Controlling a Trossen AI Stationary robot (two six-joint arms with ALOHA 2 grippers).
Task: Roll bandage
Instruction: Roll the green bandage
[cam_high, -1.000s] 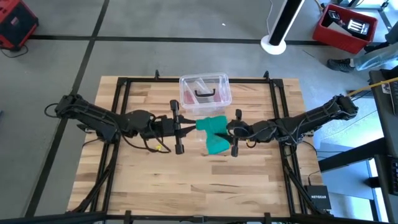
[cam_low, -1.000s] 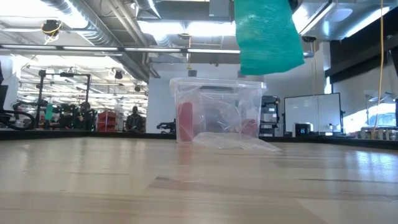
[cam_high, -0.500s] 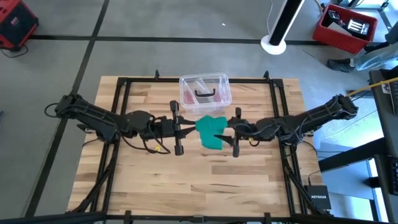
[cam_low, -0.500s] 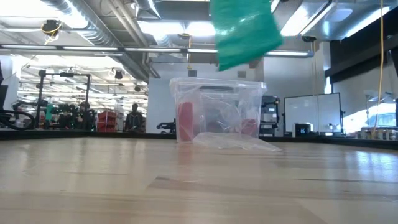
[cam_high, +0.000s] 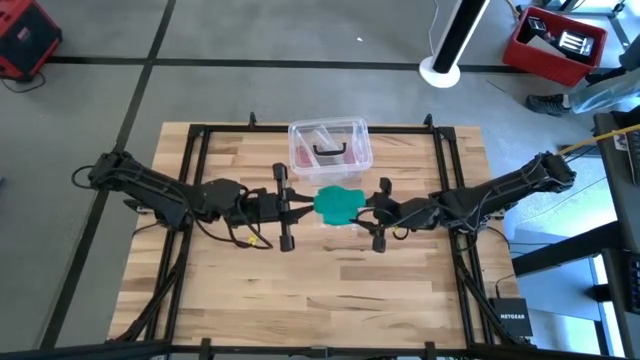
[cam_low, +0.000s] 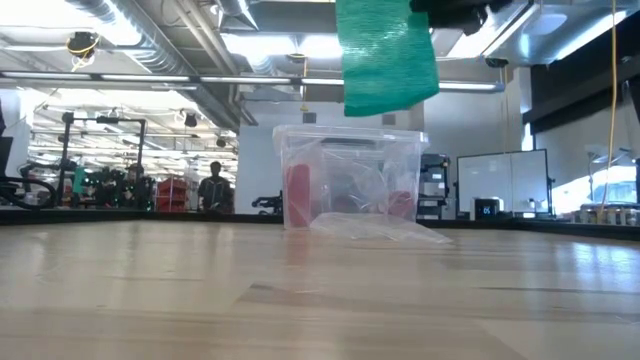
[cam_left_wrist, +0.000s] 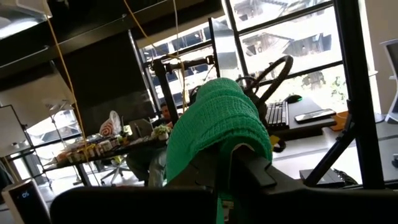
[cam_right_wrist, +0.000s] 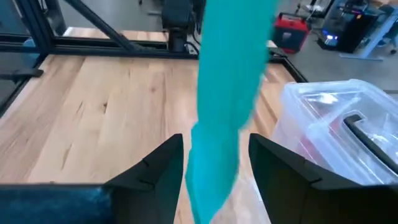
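Observation:
The teal-green bandage (cam_high: 338, 205) is held in the air between my two grippers, over the table's middle. In the low view its free end (cam_low: 385, 60) hangs well above the tabletop. My left gripper (cam_high: 308, 205) is shut on it, with green fabric wound over its fingers (cam_left_wrist: 214, 124). My right gripper (cam_high: 368, 210) is open. Its two fingers stand on either side of the hanging strip (cam_right_wrist: 224, 93), one at each edge. My left gripper has the bandage's wound part (cam_left_wrist: 205, 134) wrapped over and around its fingers, which hides the fingertips. The fingers lie level and point toward the table's right. The bandage is lifted clear and its loose end hangs below. My right gripper: I cannot tell whether its fingers (cam_right_wrist: 168, 165) touch the strip's edges.
A clear plastic box (cam_high: 330, 148) with pinkish contents stands just beyond the grippers, toward the far edge. A clear plastic film lies in front of it. A black frame (cam_high: 190, 180) runs around the wooden tabletop (cam_high: 300, 290).
The bandage's hanging end has been drawn up and toward the left gripper. The tail that reached toward the near edge is gone, and the bandage now looks short and compact. It swung and tilted on the way. Both arms have stayed about where they were.

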